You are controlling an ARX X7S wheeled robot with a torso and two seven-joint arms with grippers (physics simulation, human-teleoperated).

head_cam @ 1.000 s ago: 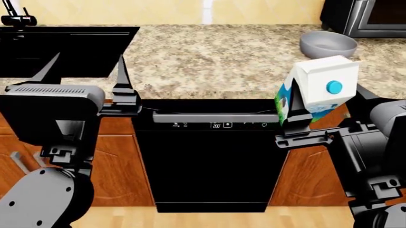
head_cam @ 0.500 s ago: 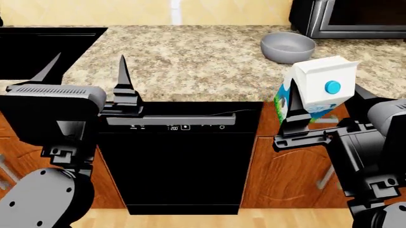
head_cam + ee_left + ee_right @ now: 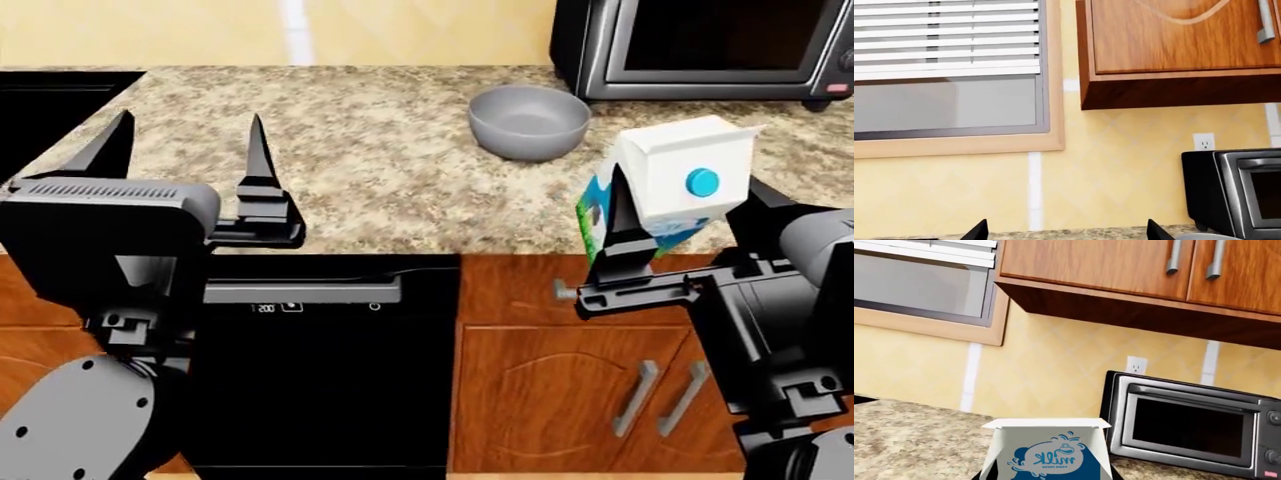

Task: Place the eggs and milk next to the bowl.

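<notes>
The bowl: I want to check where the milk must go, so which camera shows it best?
The head view: the whole grey bowl sits on the counter, in front of the toaster oven. The left wrist view catches only a sliver of what looks like its rim at the frame's edge; the right wrist view shows none of it.

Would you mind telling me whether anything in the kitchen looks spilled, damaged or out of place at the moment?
Nothing stands out. The milk is upright in the right gripper, intact and not leaking. The bowl sits upright on the counter, which shows no spill. The left gripper is open and empty. No eggs are in view.
</notes>
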